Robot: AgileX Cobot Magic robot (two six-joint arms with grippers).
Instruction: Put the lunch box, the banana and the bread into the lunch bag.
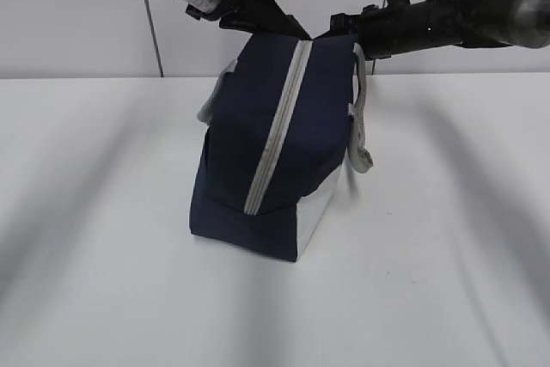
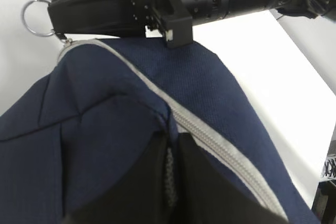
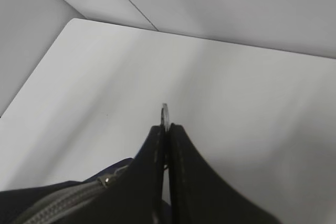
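Pinching the metal ring pull (image 3: 165, 113) with my shut right gripper (image 3: 167, 129), I held the soft navy-blue fabric lunch bag (image 1: 275, 143) mid-worktop (image 1: 86, 212); my nearly closed left gripper (image 2: 170, 182) clamped fabric beside its grey zipper strip (image 1: 277, 126). It seemed floppy, so those grips suited.

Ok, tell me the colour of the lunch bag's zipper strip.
Light grey zipper strip on the navy lunch bag, clearest in the exterior view.

Both arms reach in from the upper edges of the exterior view, meeting high near the middle. The left claw (image 2: 170, 177) is nearly closed, its fingers pinching fabric beside a zipper. The right claw (image 3: 167, 129) is fully closed, its fingers pressed together on a metal ring.
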